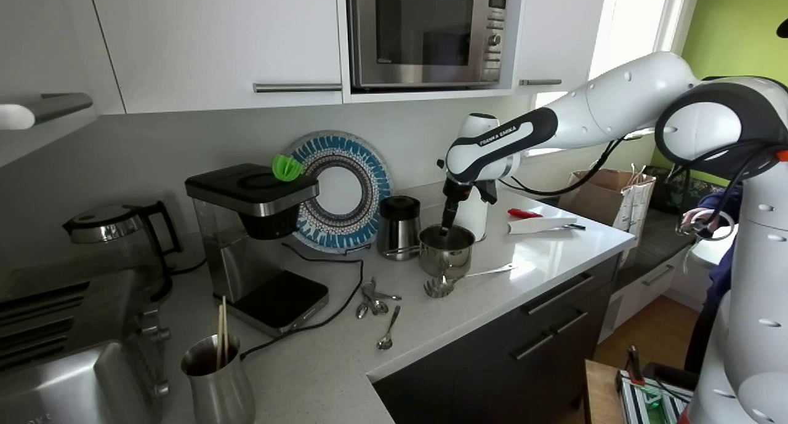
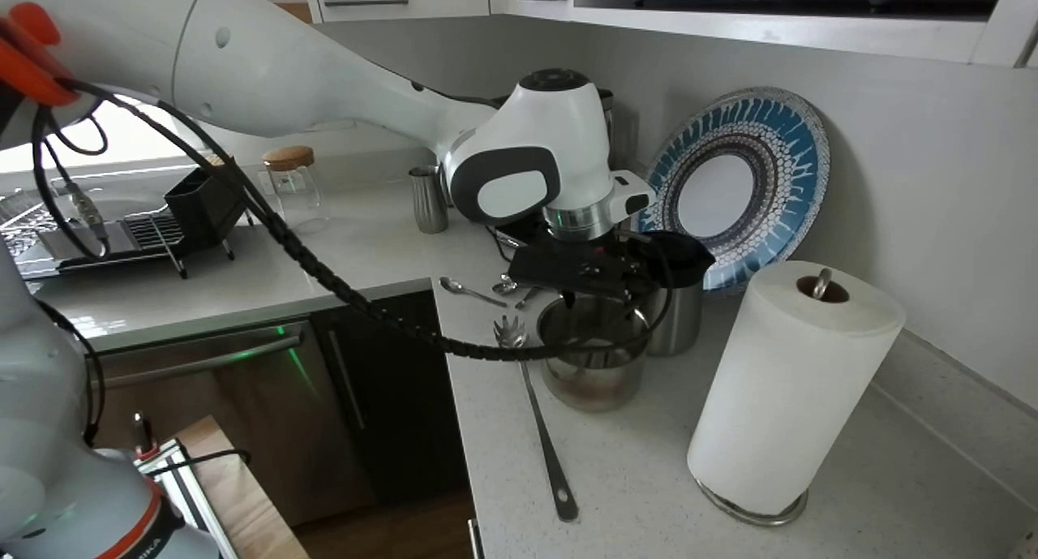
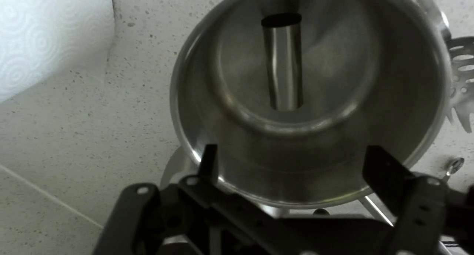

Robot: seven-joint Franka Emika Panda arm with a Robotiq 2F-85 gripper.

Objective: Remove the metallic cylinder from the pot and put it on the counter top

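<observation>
The wrist view crops the pot (image 3: 403, 84) at its top edge, a paper towel roll (image 3: 48, 33) in the upper left corner and a slotted serving fork (image 3: 461, 99) at the right. Only here does the metallic cylinder (image 3: 284, 70) show: it is inside the pot, slim and silvery, with pale streaks down its side and a dark oval end. Whether it stands or lies is hard to judge from this angle. The gripper (image 3: 290, 155) is spread wide, its fingertips reaching past the rim over the pot's mouth, apart from the cylinder.

In an exterior view, a black cable (image 2: 486, 351) and the gripper's dark body block much of the pot's mouth. The fork's long handle lies in full sight on the counter top (image 2: 632, 486), just beside the pot; a dish rack (image 2: 122, 260) at the left appears only here.

In an exterior view, the pot's straight, shiny wall hides the cylinder, near a steel canister (image 1: 397, 236). The gripper's spread cannot be told there. A toaster (image 1: 68, 375), cut off at the lower left, appears in this view alone.
</observation>
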